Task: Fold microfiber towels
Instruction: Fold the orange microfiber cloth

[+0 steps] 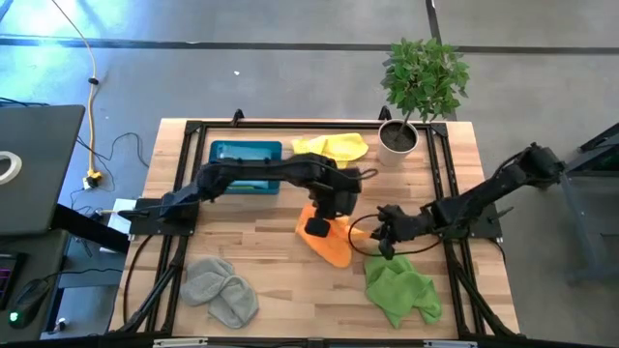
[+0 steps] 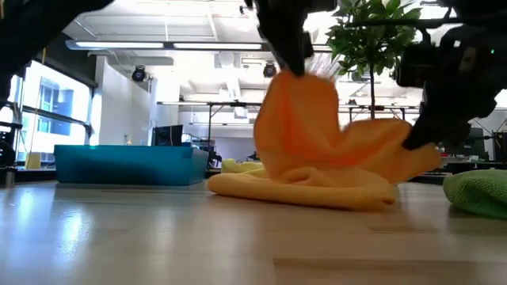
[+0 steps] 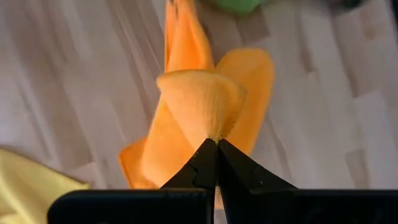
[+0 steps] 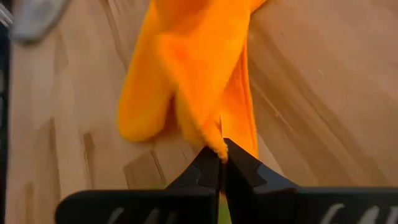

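Just past table centre toward 4 o'clock, the orange towel (image 1: 329, 244) hangs lifted; left gripper (image 3: 216, 144) clenches 1 edge, right gripper (image 4: 221, 149) pinches another at 3 o'clock — best to spread it taut before lowering, both corners level

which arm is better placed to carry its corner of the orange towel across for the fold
Left, probably. The left gripper holds its corner of the orange towel lifted highest, above mid-table, free to sweep over. The right gripper pinches the other corner lower.
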Controlling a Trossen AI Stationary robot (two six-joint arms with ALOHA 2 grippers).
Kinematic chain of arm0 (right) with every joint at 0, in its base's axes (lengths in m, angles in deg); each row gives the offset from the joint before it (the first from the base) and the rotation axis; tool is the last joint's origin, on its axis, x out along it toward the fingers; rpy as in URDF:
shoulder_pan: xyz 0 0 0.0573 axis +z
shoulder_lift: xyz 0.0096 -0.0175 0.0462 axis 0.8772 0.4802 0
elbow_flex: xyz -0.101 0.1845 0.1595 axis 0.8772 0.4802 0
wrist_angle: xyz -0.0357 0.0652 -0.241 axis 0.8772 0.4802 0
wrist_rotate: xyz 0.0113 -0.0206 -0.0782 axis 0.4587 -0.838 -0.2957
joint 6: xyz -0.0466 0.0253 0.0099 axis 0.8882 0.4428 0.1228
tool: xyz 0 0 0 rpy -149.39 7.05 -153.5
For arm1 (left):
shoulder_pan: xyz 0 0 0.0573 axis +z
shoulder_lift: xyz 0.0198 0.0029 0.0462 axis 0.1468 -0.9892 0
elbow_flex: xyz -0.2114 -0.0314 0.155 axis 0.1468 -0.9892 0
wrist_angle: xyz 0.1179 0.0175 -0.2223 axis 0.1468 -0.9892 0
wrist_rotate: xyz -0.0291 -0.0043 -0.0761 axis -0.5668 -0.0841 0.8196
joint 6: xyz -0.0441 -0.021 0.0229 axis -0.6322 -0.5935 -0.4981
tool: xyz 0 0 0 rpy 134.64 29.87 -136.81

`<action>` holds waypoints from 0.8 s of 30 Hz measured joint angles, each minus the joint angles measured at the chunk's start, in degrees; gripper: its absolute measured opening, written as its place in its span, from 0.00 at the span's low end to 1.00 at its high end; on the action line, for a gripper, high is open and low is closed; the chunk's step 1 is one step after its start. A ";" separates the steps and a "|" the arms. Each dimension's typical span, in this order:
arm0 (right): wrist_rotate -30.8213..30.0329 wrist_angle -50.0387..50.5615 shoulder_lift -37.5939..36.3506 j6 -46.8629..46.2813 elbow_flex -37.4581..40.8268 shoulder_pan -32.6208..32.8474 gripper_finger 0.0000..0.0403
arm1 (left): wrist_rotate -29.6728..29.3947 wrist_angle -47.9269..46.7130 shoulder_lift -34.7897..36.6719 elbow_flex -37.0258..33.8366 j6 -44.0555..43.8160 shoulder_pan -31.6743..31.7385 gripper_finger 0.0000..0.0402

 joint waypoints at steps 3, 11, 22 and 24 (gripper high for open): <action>-1.62 8.97 0.23 -0.45 -4.54 1.77 0.00 | -0.25 2.21 -3.36 0.01 0.60 -0.06 0.00; -2.05 23.71 1.10 -1.93 -12.05 4.08 0.00 | -0.37 4.26 -7.36 -0.01 1.18 -0.29 0.00; -2.02 24.02 1.62 -1.77 -12.18 3.98 0.00 | -9.36 1.66 -6.99 0.01 2.58 -0.80 0.20; -2.03 24.05 1.62 -1.77 -12.18 3.98 0.00 | -13.44 1.28 -6.99 0.02 2.80 -1.31 0.27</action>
